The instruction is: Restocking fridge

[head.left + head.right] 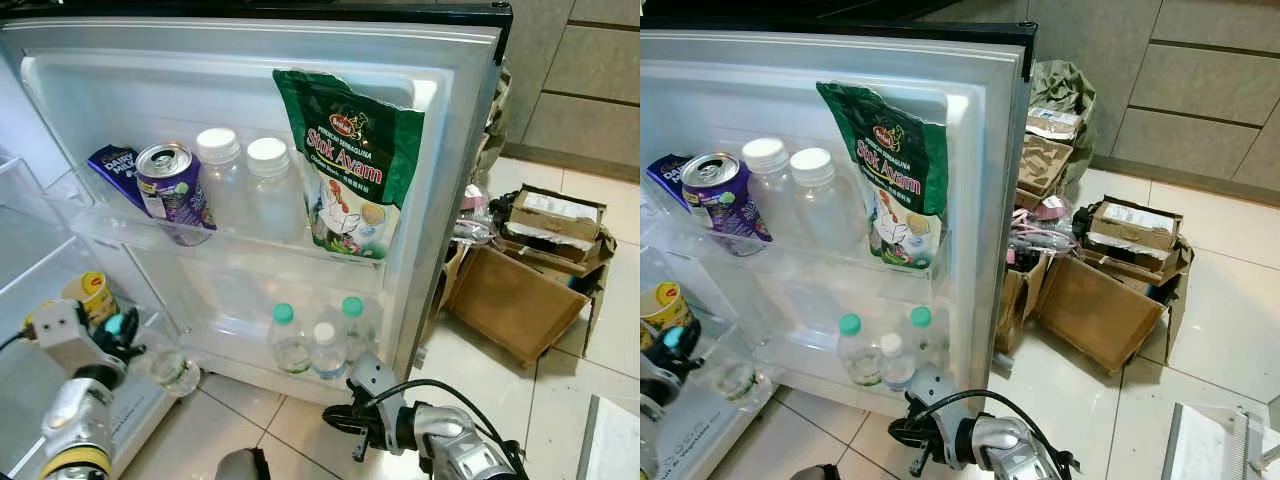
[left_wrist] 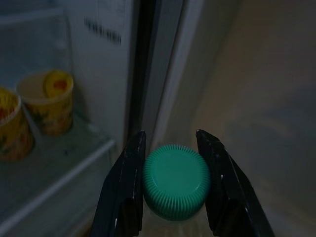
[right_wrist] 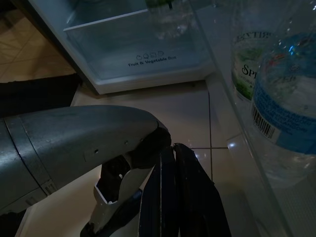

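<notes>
A clear bottle (image 1: 172,368) with a green cap (image 2: 176,180) is clamped by its cap between the fingers of the left gripper (image 1: 122,335), low on the left beside the open fridge door (image 1: 440,200). The right gripper (image 1: 345,418) is seen pressed narrow, holding nothing, near the floor. The ribbed cap could be let slip, or the bottle knocked against the 3 bottles (image 1: 318,338) already on the lower door shelf.
</notes>
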